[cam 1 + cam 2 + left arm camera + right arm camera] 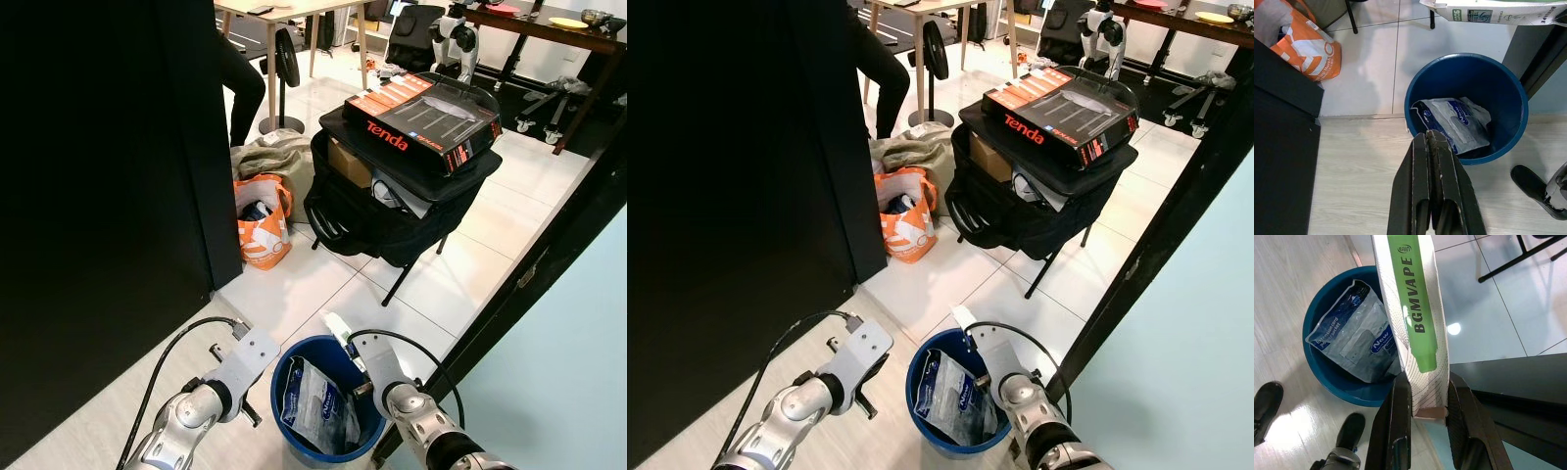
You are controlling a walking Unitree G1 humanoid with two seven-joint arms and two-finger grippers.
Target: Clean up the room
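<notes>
Right wrist view: right gripper (1425, 404) clamps white-green BGMVAPE box (1415, 323) above rim of blue bin (1322, 367); grey plastic pouch (1356, 340) lies inside bin. Left gripper (1432, 161) clenched, empty, hovering beside bin's edge over wood floor (1356, 186)

Blue bin (1513, 93); silvery pouch (1354, 340) with blue print; white box (1418, 318) with green stripe, dotted lines; orange-white bag (263, 238); black-red Tenda box (423, 119).
</notes>
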